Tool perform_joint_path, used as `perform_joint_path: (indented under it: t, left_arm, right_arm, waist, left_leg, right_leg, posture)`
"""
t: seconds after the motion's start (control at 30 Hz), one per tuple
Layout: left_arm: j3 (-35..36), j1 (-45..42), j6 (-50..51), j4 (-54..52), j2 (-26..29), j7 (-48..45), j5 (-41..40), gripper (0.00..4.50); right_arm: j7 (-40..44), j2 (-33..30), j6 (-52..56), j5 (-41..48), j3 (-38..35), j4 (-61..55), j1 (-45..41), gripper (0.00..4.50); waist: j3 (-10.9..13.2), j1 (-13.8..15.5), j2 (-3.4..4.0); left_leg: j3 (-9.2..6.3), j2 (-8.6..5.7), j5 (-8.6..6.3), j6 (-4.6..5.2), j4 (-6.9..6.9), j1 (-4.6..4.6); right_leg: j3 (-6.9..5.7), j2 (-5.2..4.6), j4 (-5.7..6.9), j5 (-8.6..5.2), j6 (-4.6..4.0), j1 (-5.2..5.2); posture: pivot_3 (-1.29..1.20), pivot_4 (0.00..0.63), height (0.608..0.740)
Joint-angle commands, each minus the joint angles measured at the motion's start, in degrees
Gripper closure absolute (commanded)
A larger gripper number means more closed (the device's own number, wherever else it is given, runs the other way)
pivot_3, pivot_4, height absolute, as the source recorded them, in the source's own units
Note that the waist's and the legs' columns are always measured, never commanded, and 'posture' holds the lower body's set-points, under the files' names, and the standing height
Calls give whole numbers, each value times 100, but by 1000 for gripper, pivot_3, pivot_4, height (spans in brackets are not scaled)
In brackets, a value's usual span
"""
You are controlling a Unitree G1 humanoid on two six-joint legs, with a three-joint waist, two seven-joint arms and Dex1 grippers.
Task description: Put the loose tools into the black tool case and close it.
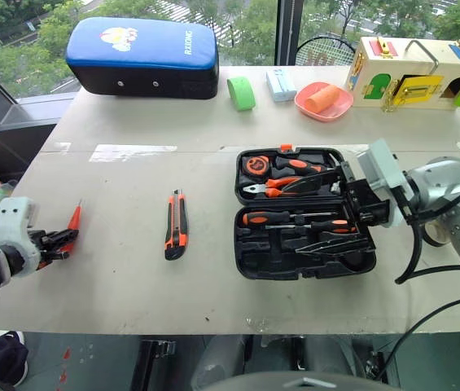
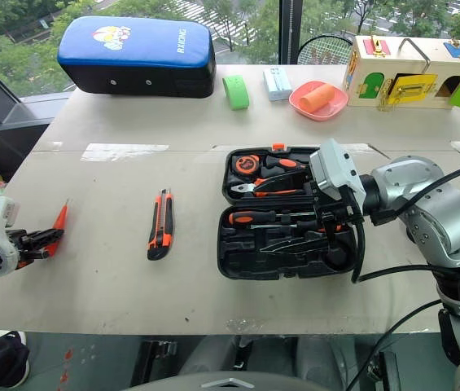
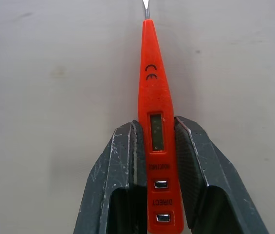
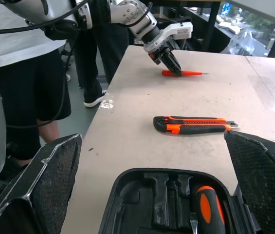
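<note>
Now the table [image 1: 213, 285] carries the black tool case [image 1: 304, 252], lying open toward its right side, with the right gripper [image 1: 352, 204] over it, its 2 fingers wide apart. Left of the case lies the utility knife [image 1: 176, 225]. At the table's left edge, the left gripper [image 1: 60, 243] is clamped on the tester pen [image 3: 155, 122].

Bare table [image 1: 116, 281] between utility knife [image 1: 176, 225] and tool case [image 1: 304, 210], unobstructed

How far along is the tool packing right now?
Done: screwdrivers sit in the open black tool case. In hand: left gripper closed on the tester pen at table level. Left: utility knife on the table, lid unclosed. Right gripper open over the case.
</note>
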Motion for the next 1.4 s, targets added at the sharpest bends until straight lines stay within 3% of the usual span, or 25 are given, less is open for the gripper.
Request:
perform_joint_path:
  t: [0.03,0.2,0.3,0.43,0.67,0.9,1.4]
  left_arm:
    - [-209,-135,-525,-921,435,-875,-156,3951]
    - [-1220,-374,-876,-2633,703,-2125,-540,3951]
    - [-2305,-1064,-838,-3424,566,-2647,-661,3951]
    - [-3624,-2134,-778,-3322,50,-2859,-229,3951]
    - [-5101,-3473,-1037,-2383,-938,-3069,704,3951]
    - [-5522,-4092,-1040,-1576,-1488,-3357,1034,3951]
    - [-5866,-4081,-1030,-1261,-2085,-2980,1848,3951]
  right_arm:
    - [-84,-70,-4,171,-308,-209,165,0]
    - [-102,-340,-154,-23,-424,-409,728,0]
    - [-47,-656,-250,-102,-662,-698,1402,0]
    - [-104,-909,-576,-438,-790,-917,2167,0]
    - [-470,-854,-679,-605,-818,-1051,2618,0]
    - [-825,-790,-643,-596,-854,-1206,2735,0]
    - [-1061,-682,-633,-492,-906,-1128,2728,0]
  waist:
    - [-1,3,-19]
    - [1,-15,-15]
    - [2,-16,-12]
    - [3,-30,-12]
    - [3,-83,-16]
    - [4,-97,-19]
    - [0,-73,-23]
  left_leg:
    - [-4,0,0,-1,2,-9]
    - [-6,0,0,0,6,-24]
    - [-4,2,0,0,1,-24]
    - [-3,1,0,0,7,-29]
    - [3,1,2,0,23,-23]
    - [1,1,3,-1,23,-24]
    - [-1,0,4,-2,36,-24]
  right_leg:
    - [-5,0,0,0,0,-5]
    - [-7,-2,-15,0,0,-7]
    - [-3,1,-15,0,0,-8]
    - [-4,4,-9,0,1,-9]
    - [1,10,19,0,2,-9]
    - [0,12,18,0,3,-10]
    - [-1,12,23,0,4,-7]
  posture:
    - [0,150,735]
    - [0,150,735]
    - [0,150,735]
    - [0,150,735]
    - [0,150,735]
    - [0,150,735]
    - [0,150,735]
